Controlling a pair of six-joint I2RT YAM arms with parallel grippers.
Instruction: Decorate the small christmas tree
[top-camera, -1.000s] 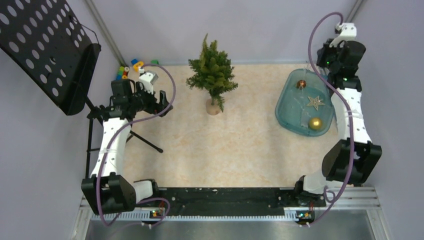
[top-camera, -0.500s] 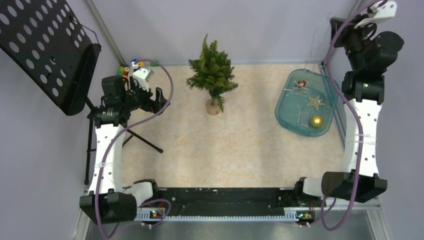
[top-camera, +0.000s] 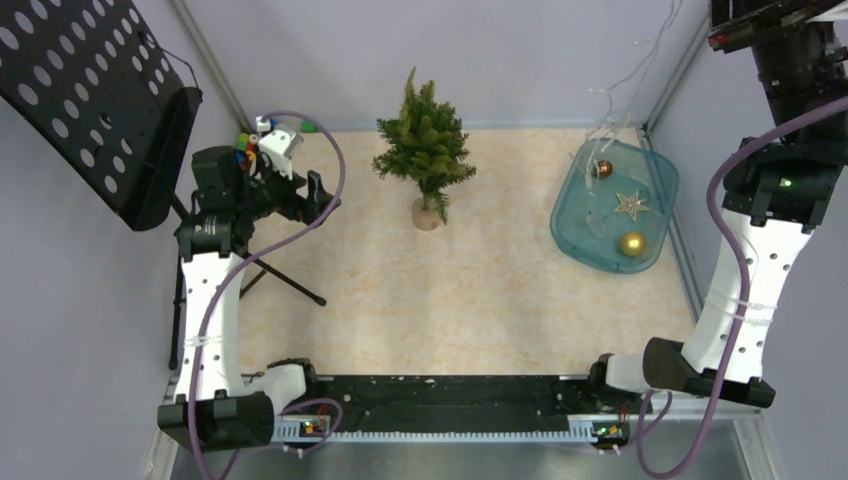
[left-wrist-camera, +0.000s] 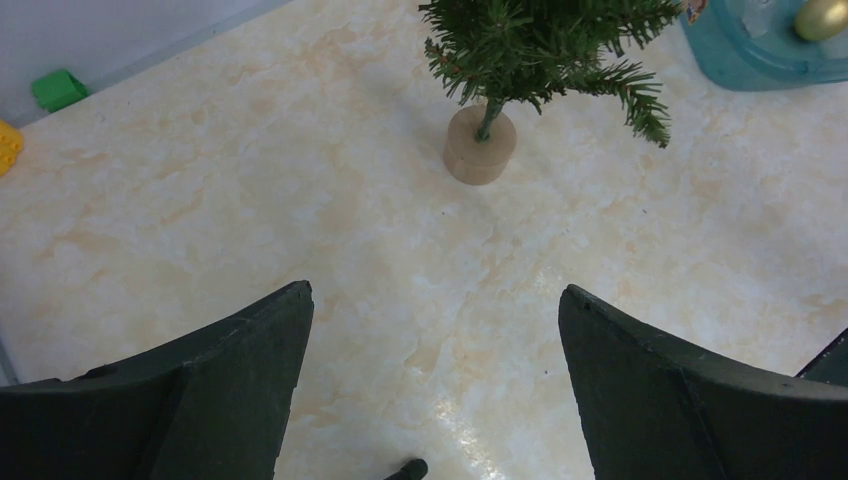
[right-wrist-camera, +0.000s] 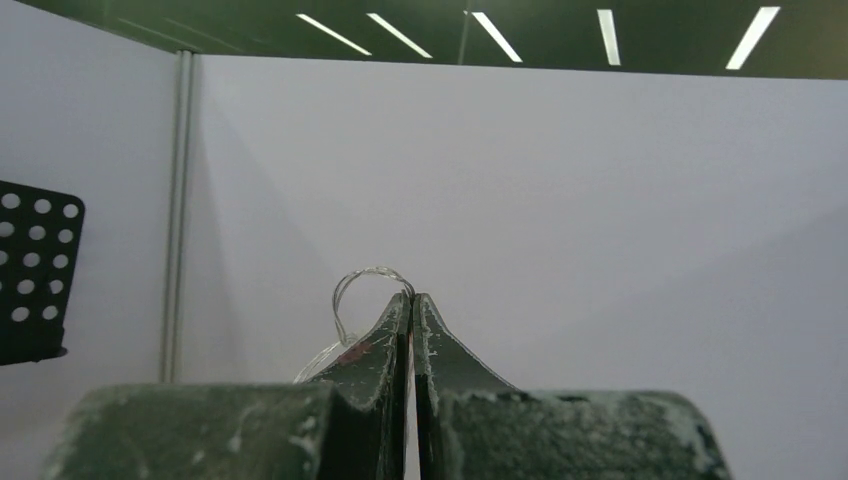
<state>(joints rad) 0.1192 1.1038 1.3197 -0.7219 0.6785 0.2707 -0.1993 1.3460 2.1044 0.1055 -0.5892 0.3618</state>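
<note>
Right wrist: right claw (right-wrist-camera: 411, 300) pinched shut on thin wire loop (right-wrist-camera: 350, 284).

We get bright, even light from overhead strip lights (right-wrist-camera: 490, 35), soft shadows, slight glare on the worktop (left-wrist-camera: 455, 430).

Premises: a robotics laboratory test cell. Evidence: plain lilac partition walls (top-camera: 540, 60) on aluminium posts (top-camera: 210, 62) enclose a marble-pattern tabletop (top-camera: 450, 290). Black mounting plate (top-camera: 450, 392) at bottom edge. Perforated black panel (top-camera: 80, 90) at upper left. Ceiling strip lights (right-wrist-camera: 492, 35) along the top of the right wrist view.
</note>
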